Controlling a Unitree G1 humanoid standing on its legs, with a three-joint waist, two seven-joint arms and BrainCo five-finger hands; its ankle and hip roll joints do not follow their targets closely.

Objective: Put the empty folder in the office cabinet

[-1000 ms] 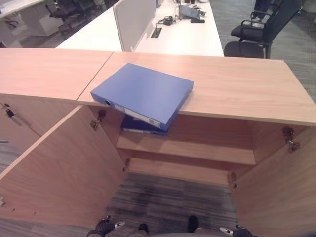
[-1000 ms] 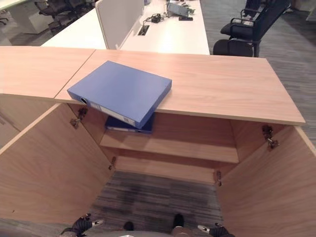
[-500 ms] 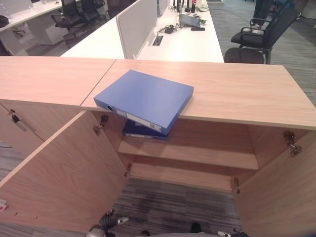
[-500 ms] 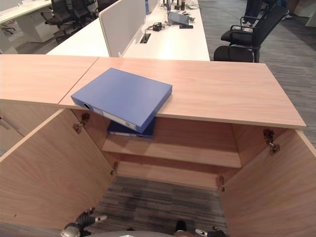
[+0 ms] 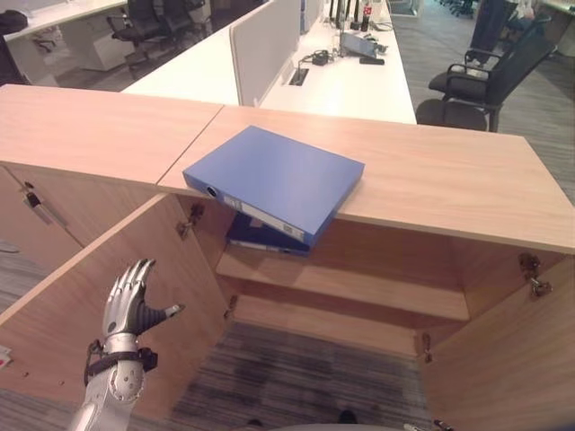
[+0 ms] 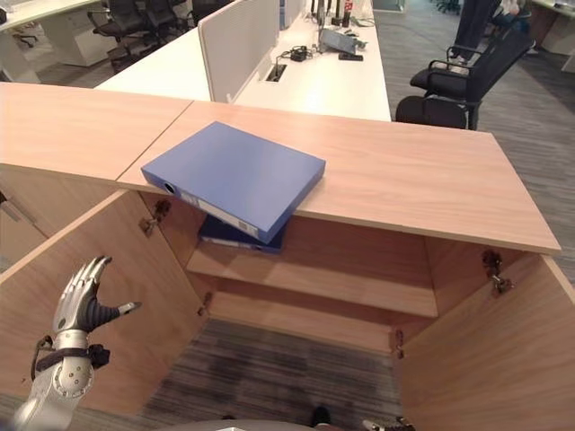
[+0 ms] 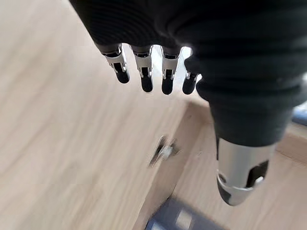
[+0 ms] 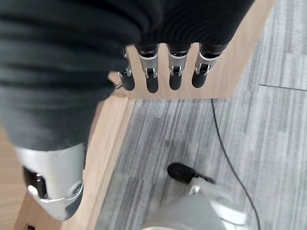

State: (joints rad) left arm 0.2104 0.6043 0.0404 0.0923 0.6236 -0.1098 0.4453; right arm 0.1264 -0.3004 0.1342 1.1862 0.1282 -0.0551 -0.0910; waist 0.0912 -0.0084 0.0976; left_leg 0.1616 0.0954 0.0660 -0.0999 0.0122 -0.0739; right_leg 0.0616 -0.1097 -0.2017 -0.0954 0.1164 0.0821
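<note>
Lying flat on the wooden worktop (image 5: 431, 171) at the centre of the frame, the blue folder (image 5: 274, 178) is seen with its spine corner jutting past the front edge, above the open cabinet (image 5: 346, 287). A second blue folder (image 5: 260, 235) is seen on the upper shelf (image 5: 359, 283) just beneath it. Both cabinet doors are swung wide; the left door (image 5: 99, 314) fills the lower left of the frame.

The left robot hand (image 5: 128, 301) is raised in the lower left, in front of that door, with fingers straight and spread and the thumb held apart; nothing is held. The right robot hand (image 8: 163, 72) is seen in its wrist view hanging low by the right door, fingers straight and apart, also empty.

The folder is not yet touched, so the reach and grasp are judged to be the step in hand. Several risks can be foreseen. Because the folder overhangs the edge, a push from one side alone could tip it off the worktop onto the floor. The smooth cover could slip if it is pinched from above only. The left door could be struck as the arm is lifted. Space on the shelf is partly taken by the stored folder, so a collision there is possible.
</note>
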